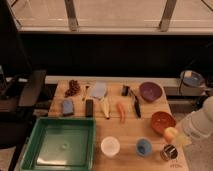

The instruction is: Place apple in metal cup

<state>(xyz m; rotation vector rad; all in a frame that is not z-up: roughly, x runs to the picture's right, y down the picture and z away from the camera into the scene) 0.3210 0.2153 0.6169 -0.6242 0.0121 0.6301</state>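
Wooden table, right edge: the white arm's gripper, shut on the round orange-yellow apple, hovers above the shiny silver metal cup.

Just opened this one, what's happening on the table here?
The robot's arm reaches in from the right, and its end effector is shut on the apple, holding it at the right side of the wooden table, just in front of the red-brown bowl. The metal cup stands a little nearer the front edge, beside the blue cup and white cup. The apple is not yet in the metal cup.
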